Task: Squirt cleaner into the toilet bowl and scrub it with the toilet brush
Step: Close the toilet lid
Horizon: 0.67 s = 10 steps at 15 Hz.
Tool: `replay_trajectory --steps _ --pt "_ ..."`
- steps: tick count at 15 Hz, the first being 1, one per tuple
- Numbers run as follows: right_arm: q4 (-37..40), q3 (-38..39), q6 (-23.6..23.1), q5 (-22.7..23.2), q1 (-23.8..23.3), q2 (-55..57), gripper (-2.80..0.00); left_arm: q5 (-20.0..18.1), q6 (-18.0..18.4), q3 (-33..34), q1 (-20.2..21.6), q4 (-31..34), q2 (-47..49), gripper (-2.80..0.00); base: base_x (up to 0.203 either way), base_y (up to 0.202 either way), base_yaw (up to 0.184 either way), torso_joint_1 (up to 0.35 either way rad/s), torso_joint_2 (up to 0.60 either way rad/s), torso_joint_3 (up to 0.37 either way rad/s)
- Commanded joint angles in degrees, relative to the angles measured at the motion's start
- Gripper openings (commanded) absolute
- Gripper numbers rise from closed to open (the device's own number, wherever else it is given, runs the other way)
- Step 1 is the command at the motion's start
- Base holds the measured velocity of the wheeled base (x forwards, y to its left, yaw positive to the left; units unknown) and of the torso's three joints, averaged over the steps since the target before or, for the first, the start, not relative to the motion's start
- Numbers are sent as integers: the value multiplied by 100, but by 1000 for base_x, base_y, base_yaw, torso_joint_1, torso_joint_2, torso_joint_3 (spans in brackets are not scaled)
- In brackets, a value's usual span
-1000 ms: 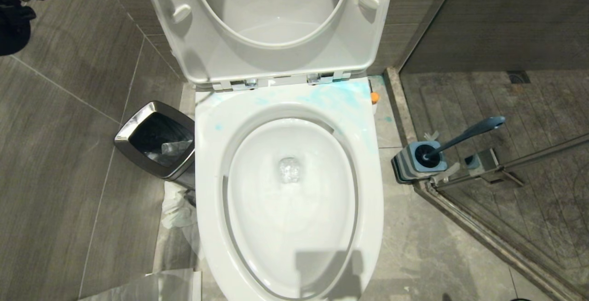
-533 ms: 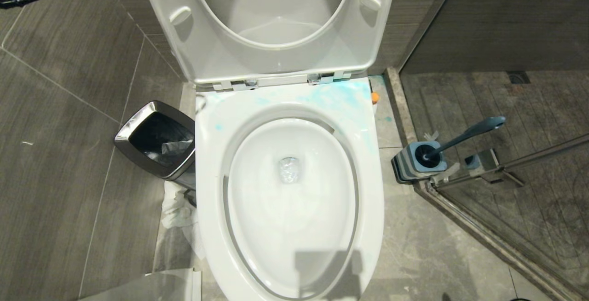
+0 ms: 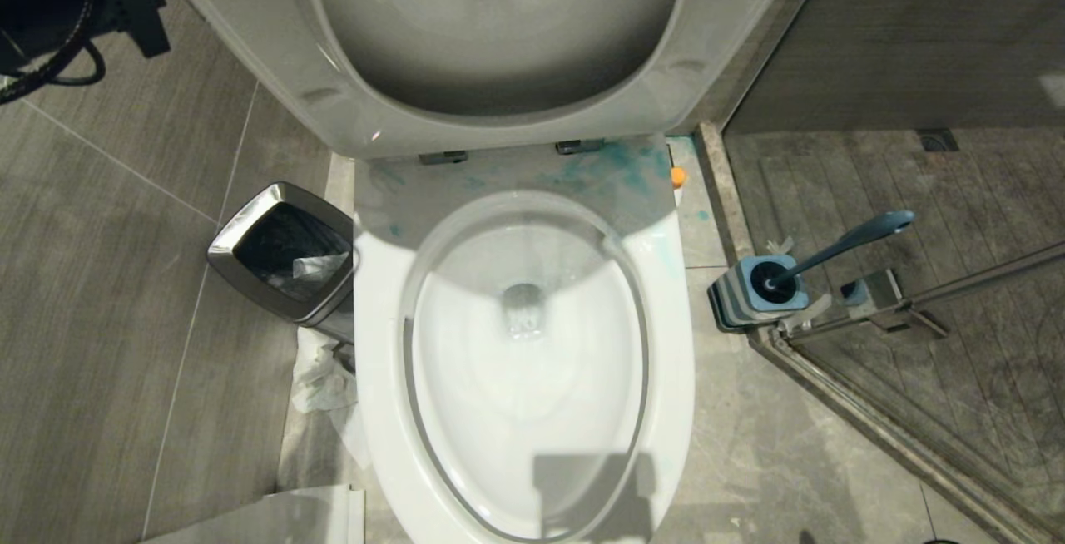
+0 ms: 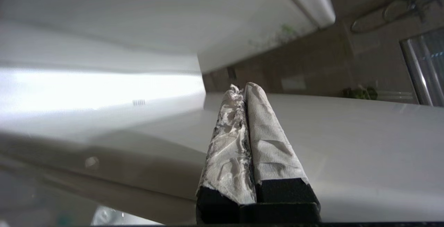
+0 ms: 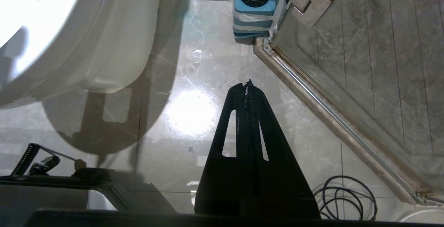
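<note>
The seat and lid (image 3: 491, 53) are tipping forward now — half a second back they stood upright against the wall, and now they loom larger over the back of the toilet (image 3: 666, 378), throwing a shadow across the blue-stained rim (image 3: 616, 170) and the rear of the bowl (image 3: 524, 361). We read that as the closing move: the bowl looks white and rinsed, so the squirting and scrubbing seem done, with only smears of blue cleaner left behind the opening. Our left gripper (image 4: 244, 91), its tissue-wrapped fingers (image 4: 267, 140) pressed together on nothing, sits right up against a white toilet surface, lid or tank, we cannot tell; in the head view only the dark arm (image 3: 50, 3) shows at the upper left. Our right gripper (image 5: 248, 84) hangs clenched and empty above the floor (image 5: 194, 116), parked. The toilet brush (image 3: 840, 246) is back in its blue holder (image 3: 753, 294) on the floor right of the toilet, beside the shower door's corner, well apart from both grippers. Its long axis leans, head down in the holder, handle tip pointing up and away to the right toward the shower.
</note>
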Motion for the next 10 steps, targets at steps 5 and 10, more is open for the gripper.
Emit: replay_trajectory --steps 5,10 --pt "-1 0 -2 4 2 5 -280 22 19 1456 119 672 -1442 -280 0 0 0 0 0 0" --pt "6 0 -2 4 2 5 -280 -37 47 1583 243 1442 -1767 -280 0 0 0 0 0 0"
